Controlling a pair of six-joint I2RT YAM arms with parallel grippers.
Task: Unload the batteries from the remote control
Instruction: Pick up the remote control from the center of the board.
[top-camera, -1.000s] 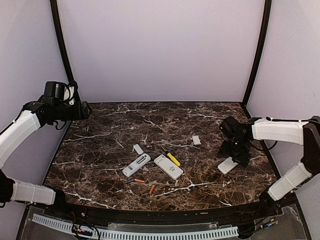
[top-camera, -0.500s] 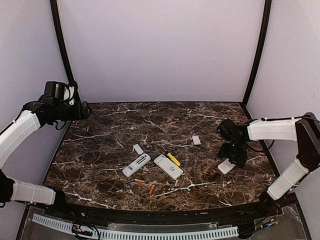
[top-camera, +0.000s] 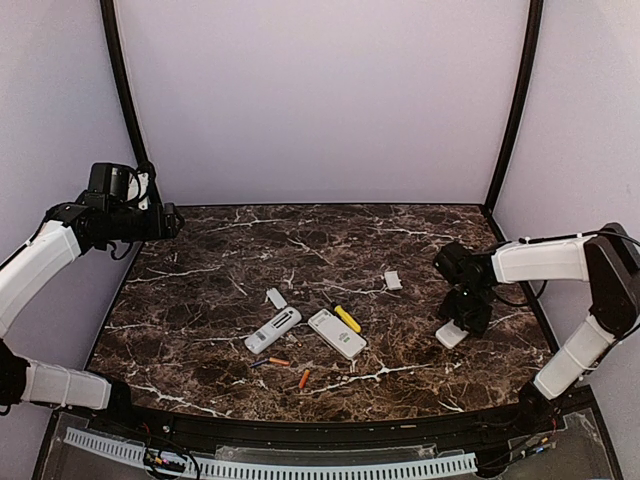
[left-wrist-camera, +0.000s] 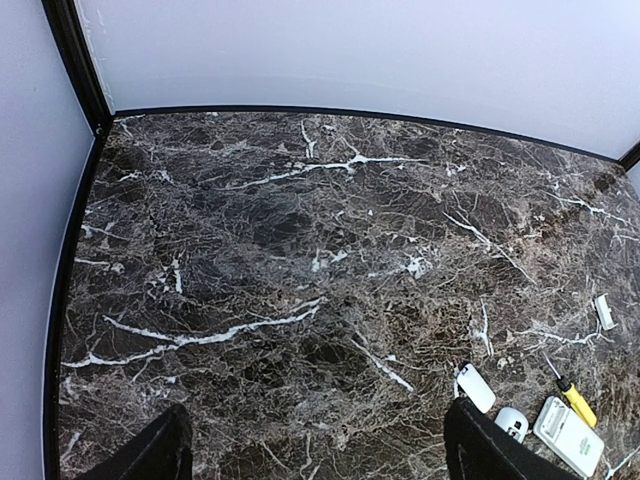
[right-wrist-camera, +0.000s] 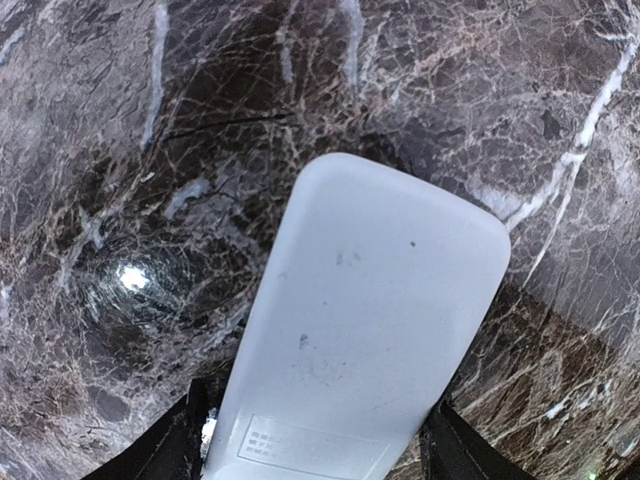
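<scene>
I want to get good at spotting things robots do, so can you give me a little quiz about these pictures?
1. True or false: the screwdriver has a green handle.
2. What lies between the fingers of the right end effector? A: a battery. B: a white remote control. C: a spoon.
3. How many remote controls lie on the table?
Key: 1 false, it is yellow. 2 B. 3 three: two in the middle, one under the right end effector.
</scene>
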